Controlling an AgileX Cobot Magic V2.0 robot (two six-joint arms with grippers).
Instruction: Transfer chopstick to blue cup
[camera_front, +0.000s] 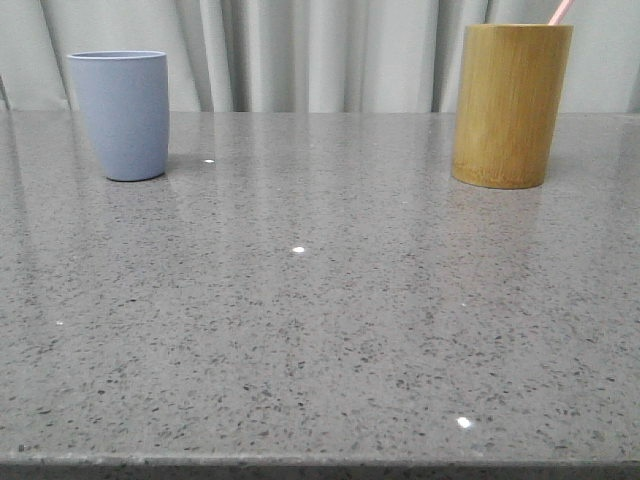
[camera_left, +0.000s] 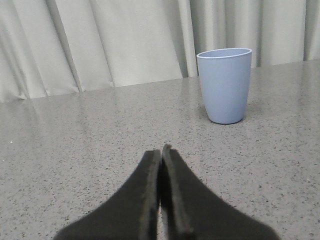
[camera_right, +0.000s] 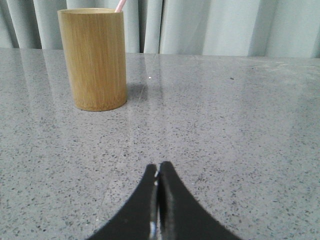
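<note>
grey table (camera_front: 320, 330): chopstick (camera_front: 561, 11) in bamboo cup (camera_front: 510, 105); blue cup (camera_front: 120, 115) apart; left hand (camera_left: 161, 152), right hand (camera_right: 158, 167) clenched.

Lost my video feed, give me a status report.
Left end effector shut, empty; right end effector shut, empty. Chopstick in bamboo cup, tip showing. Blue cup upright across the table. Nothing between.

Staged test bench; speckled grey countertop (camera_front: 320, 330); plain curtain backdrop (camera_front: 300, 50)
</note>
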